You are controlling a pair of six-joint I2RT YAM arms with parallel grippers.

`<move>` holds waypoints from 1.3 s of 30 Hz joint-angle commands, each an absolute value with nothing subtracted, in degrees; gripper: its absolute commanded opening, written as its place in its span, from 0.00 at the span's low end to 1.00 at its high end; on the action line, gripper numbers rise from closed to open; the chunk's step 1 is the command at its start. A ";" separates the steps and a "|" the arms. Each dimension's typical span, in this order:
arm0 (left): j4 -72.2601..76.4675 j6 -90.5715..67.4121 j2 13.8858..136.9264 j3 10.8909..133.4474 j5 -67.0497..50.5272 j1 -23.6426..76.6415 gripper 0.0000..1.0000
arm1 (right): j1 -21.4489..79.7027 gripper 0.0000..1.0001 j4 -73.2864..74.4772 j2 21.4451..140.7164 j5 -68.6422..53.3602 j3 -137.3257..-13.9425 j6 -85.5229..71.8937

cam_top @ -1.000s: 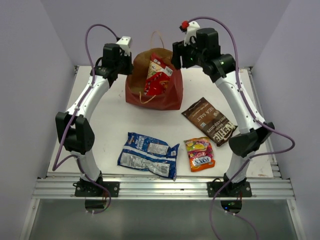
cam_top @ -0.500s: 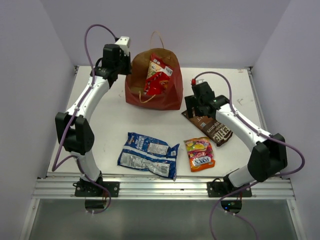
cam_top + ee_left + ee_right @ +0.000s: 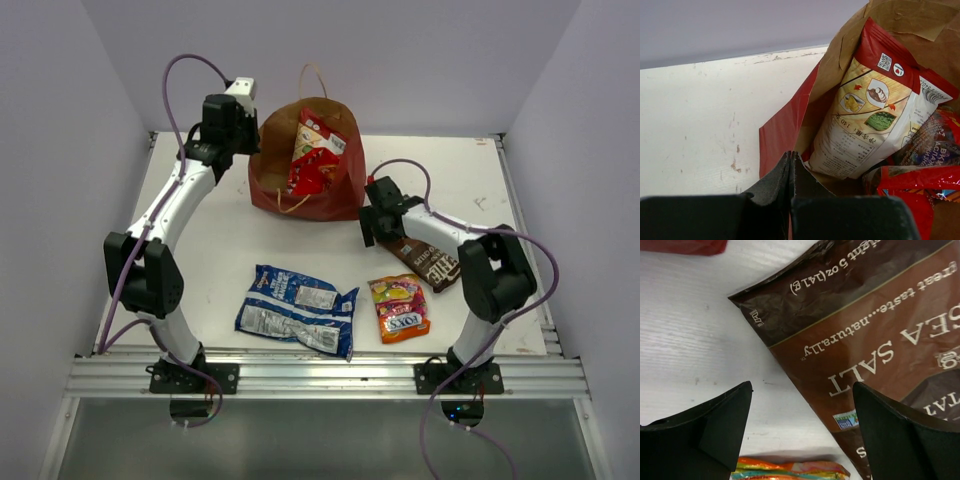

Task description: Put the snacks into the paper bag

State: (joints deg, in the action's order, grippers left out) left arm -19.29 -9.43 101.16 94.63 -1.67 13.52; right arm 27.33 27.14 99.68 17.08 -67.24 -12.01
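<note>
The red paper bag (image 3: 305,195) stands at the back with its mouth open. The white-yellow-red bag (image 3: 318,140) and the red candy bag (image 3: 305,175) are inside it. My left gripper (image 3: 240,140) is shut on the paper bag's left rim (image 3: 812,107). In the left wrist view both packets show: the white-yellow-red bag (image 3: 875,115) and the red candy bag (image 3: 920,185). My right gripper (image 3: 375,225) is open, low over the table at the brown chip bag's (image 3: 432,262) near-left edge. In the right wrist view the gripper (image 3: 802,385) straddles the edge of the brown chip bag (image 3: 880,315).
The blue-white packet (image 3: 297,310) lies flat at the front centre. The small orange-yellow-pink candy bag (image 3: 400,308) lies to its right and shows in the right wrist view (image 3: 790,471). The white table (image 3: 210,240) is walled on three sides.
My right arm has swung down from beside the paper bag's mouth to the table, by the brown chip bag's left edge. The left arm has barely moved.
</note>
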 commanded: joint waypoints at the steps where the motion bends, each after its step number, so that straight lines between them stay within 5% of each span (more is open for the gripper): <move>1: -18.28 -9.49 98.79 93.69 -1.23 12.83 0.00 | 26.81 0.85 24.17 102.56 17.75 -68.90 -13.18; 6: -18.54 -9.32 98.96 93.52 -1.32 12.57 0.00 | 26.02 0.80 24.35 104.41 19.60 -69.35 -14.06; 16: -18.46 -9.49 99.05 93.60 -1.85 12.30 0.00 | 24.61 0.45 25.40 104.41 21.71 -67.59 -13.89; 25: -18.55 -9.41 98.96 93.60 -2.37 12.13 0.00 | 24.61 0.52 26.37 105.99 21.09 -67.06 -15.20; 31: -18.54 -9.40 98.70 93.69 -2.46 11.95 0.00 | 24.52 0.00 26.98 107.14 21.09 -66.71 -16.43; 39: -18.55 -9.49 98.88 93.78 -2.99 11.95 0.00 | 24.70 0.00 38.04 93.19 25.13 -72.40 -15.74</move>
State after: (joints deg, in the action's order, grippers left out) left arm -18.48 -9.43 100.92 94.02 -2.59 12.75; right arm 24.73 30.39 102.02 21.85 -67.64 -15.42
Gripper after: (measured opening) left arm 0.007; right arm 0.027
